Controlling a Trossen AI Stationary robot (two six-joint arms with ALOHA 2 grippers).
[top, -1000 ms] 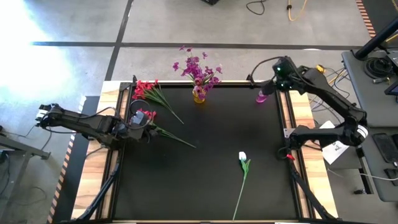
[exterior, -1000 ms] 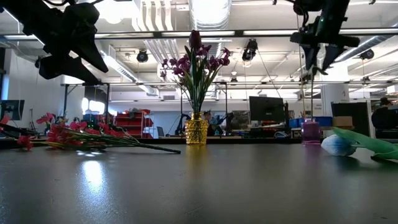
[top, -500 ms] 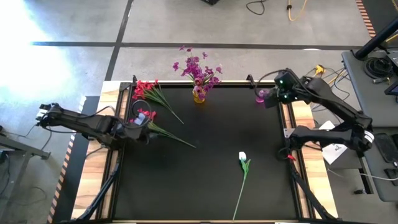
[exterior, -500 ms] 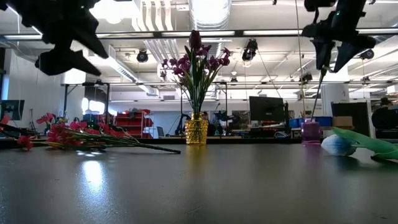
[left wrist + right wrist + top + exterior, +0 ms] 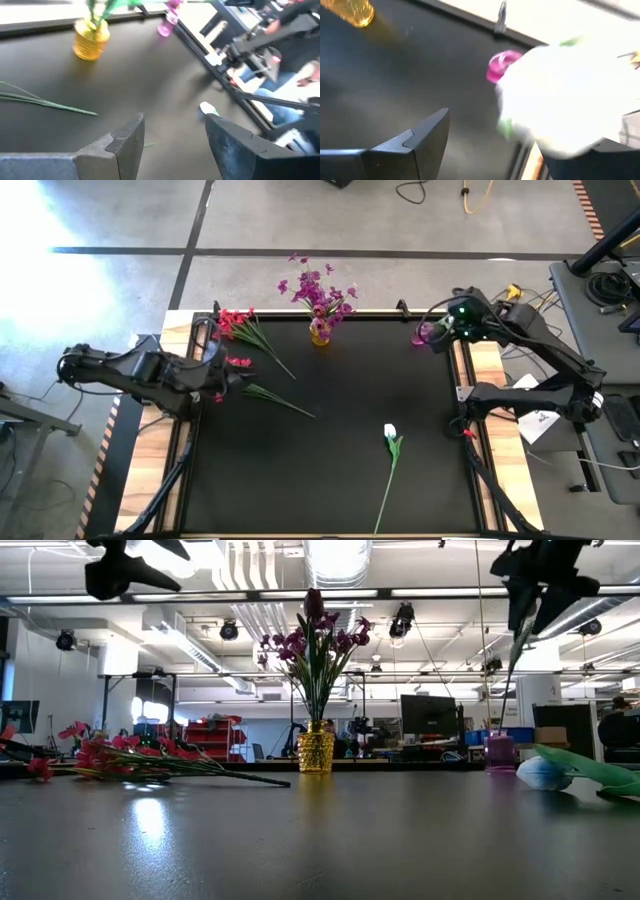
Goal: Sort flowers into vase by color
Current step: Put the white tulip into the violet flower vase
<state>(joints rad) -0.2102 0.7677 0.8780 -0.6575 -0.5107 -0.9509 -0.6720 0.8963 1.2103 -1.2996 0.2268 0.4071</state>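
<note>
A yellow vase (image 5: pixel 320 332) at the far edge holds purple flowers (image 5: pixel 318 288). A small pink vase (image 5: pixel 422 333) stands at the far right. My right gripper (image 5: pixel 441 332) hangs above it, open. A white bud (image 5: pixel 560 95) shows close by one of its fingers, and a thin green stem (image 5: pixel 508 685) slants from the gripper down to the pink vase (image 5: pixel 498 750). Red flowers (image 5: pixel 236 323) lie flat at the far left, and one more (image 5: pixel 240 364) just in front of my left gripper (image 5: pixel 222 376). That gripper is open and raised, with nothing between its fingers (image 5: pixel 175 125). My right gripper has the white bud (image 5: pixel 555 105) in front of one finger, and a wide gap shows to the other finger (image 5: pixel 427 135). Whether the finger touches the bud I cannot tell. The stem hangs slanted below, its lower end at the pink vase.
A white tulip (image 5: pixel 390 432) on a long stem lies on the black mat toward the near right. The loose red flower's stem (image 5: pixel 285 403) runs out toward the mat's middle. Wooden borders and rails frame the mat on both sides.
My left gripper has gone up, away from the red flower on the table, and has stayed open. My right gripper has shifted toward the table's right edge. The green stem below it leans over more, with its top following the gripper and its lower end staying at the pink vase.
</note>
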